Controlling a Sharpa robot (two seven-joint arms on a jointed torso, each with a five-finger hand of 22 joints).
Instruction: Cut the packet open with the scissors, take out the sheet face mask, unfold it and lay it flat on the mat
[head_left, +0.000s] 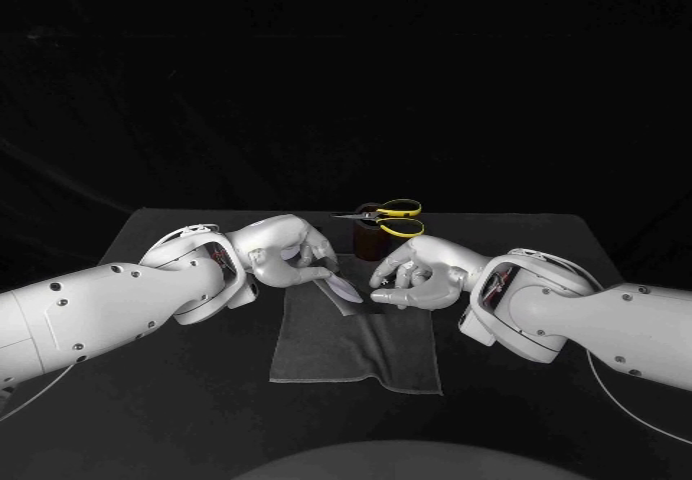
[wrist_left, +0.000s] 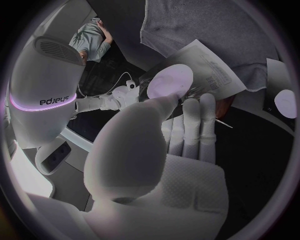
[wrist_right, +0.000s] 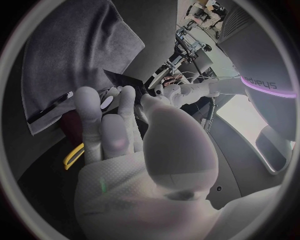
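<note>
My left hand (head_left: 286, 252) holds the white packet (head_left: 340, 288) well above the grey mat (head_left: 361, 350). In the left wrist view the thumb presses on the packet (wrist_left: 203, 70), with the fingers under it. My right hand (head_left: 418, 275) hovers beside the packet's near end with its fingers apart; I cannot tell whether they touch it. In the right wrist view the packet's dark edge (wrist_right: 124, 80) lies just past the fingertips of that hand (wrist_right: 115, 130). The yellow-handled scissors (head_left: 389, 214) lie across the top of a dark holder (head_left: 369, 242) behind both hands.
The mat (wrist_left: 206, 30) lies lengthwise in the middle of the black table (head_left: 173, 400), one near corner slightly turned. The scissors' handle (wrist_right: 74, 155) sits close behind my right hand. Bare table lies on both sides of the mat.
</note>
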